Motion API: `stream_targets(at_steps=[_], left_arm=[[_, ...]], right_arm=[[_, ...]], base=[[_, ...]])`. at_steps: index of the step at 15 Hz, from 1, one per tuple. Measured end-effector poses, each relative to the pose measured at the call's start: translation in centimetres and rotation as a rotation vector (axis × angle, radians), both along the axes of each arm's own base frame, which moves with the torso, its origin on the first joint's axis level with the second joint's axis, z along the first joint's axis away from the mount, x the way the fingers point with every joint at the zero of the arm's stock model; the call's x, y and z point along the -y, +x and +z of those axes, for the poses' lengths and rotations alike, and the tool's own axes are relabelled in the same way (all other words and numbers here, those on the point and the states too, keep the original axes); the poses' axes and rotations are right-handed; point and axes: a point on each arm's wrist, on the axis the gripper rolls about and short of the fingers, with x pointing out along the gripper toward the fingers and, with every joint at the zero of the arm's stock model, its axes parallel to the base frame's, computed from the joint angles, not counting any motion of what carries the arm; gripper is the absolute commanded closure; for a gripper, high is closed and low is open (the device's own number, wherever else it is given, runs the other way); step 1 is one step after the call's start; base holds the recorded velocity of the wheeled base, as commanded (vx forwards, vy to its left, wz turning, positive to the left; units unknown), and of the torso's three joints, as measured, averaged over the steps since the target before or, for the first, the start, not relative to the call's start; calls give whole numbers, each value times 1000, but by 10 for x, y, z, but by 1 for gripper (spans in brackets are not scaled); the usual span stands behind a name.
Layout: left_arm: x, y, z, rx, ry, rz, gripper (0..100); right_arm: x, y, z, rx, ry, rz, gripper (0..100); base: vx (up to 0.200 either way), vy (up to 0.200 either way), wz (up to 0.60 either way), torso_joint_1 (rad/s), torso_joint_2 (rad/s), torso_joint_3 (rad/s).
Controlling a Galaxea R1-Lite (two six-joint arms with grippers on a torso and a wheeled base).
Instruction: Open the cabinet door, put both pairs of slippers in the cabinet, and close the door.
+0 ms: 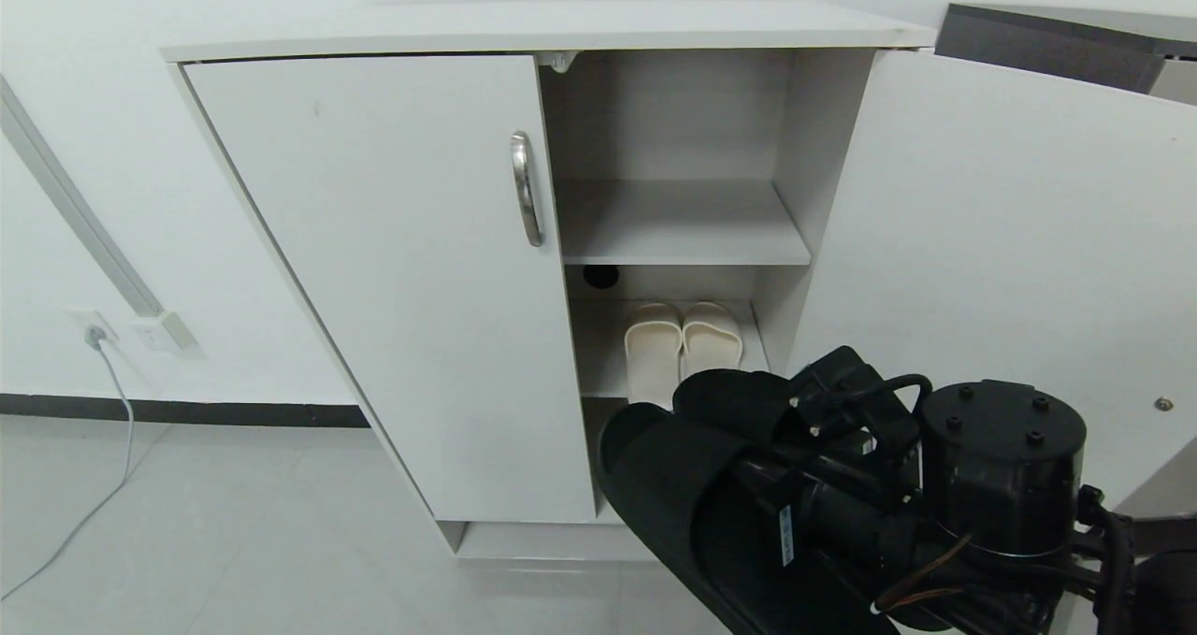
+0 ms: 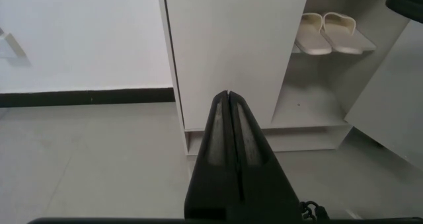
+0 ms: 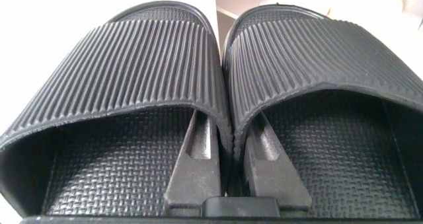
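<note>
Black slippers (image 1: 692, 467) hang at about 5 o'clock in the head view, in front of the white cabinet (image 1: 561, 27) and clear of its shelves, toes toward the opening. The right wrist view gives the grip that the head view hides: the right hand (image 3: 228, 128) has one finger inside each slipper, under the ribbed straps, and pinches the two adjoining side walls together.

At 12 o'clock from the black pair, cream slippers (image 1: 683, 340) lie side by side on the lower shelf (image 1: 598, 354), toes inward. The upper shelf (image 1: 673, 228) is above them. The right door (image 1: 1010, 242) stands swung wide open at 3 o'clock, and the left door (image 1: 374, 270) is closed, its metal handle (image 1: 526, 189) upright along the inner edge.

The left wrist view shows the left hand (image 2: 228, 98) with its fingers pressed together and nothing between them, over the grey floor (image 2: 86, 158) before the closed door. That view also takes in the bottom compartment (image 2: 310, 108) beneath the cream pair.

A wall socket (image 1: 91, 336) with a grey cable sits at 9 o'clock.
</note>
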Motion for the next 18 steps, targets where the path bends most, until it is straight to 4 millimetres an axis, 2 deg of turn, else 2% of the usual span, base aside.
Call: stream_targets(at_steps=[3,6,9,13,18], left_arm=[[0,0,0,0,0,0,100],[0,0,0,0,0,0,100],[0,0,0,0,0,0,100],[0,0,0,0,0,0,100],[0,0,0,0,0,0,100]], right_arm=[[-8,7,8,36,0,-109,100],[-33,17,26,44,-7,-264,100],[-58,29,56,4,-2,-390,100],[-82,46,94,25,36,-580,100],[-91,63,95,21,5,-638,100]], base=[[0,0,0,0,0,0],[0,0,0,0,0,0],[0,0,0,0,0,0],[0,0,0,0,0,0],[0,0,0,0,0,0]])
